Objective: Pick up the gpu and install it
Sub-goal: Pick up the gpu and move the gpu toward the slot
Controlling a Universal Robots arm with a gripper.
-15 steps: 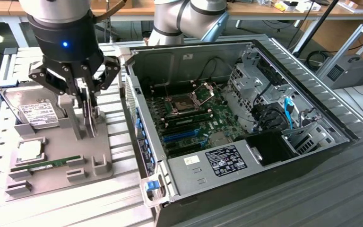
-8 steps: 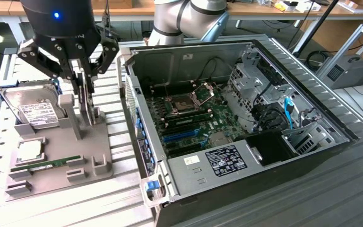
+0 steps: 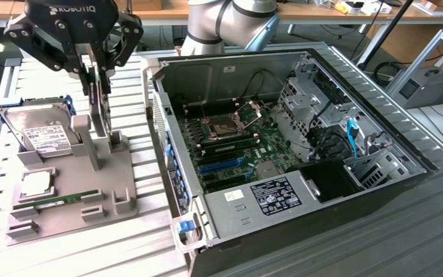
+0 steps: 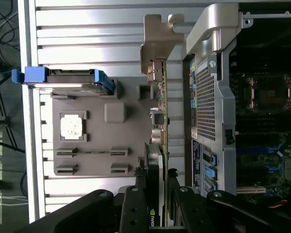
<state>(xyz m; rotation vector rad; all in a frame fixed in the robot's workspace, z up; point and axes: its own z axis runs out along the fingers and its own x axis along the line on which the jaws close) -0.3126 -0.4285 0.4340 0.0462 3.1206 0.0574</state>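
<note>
I am clamping my black pincer (image 3: 97, 72) (image 4: 157, 194) narrowly on the thin dark gpu card with its silvery end bracket (image 3: 101, 112) (image 4: 156, 160). It is held upright above the posts of the grey plastic holder tray (image 3: 90, 184) — on the exterior view's left of the open metal computer case (image 3: 229, 75).

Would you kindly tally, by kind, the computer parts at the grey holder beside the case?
Hard drive: 1
CPU: 1
RAM stick: 1
GPU: 1
Total: 4
</note>
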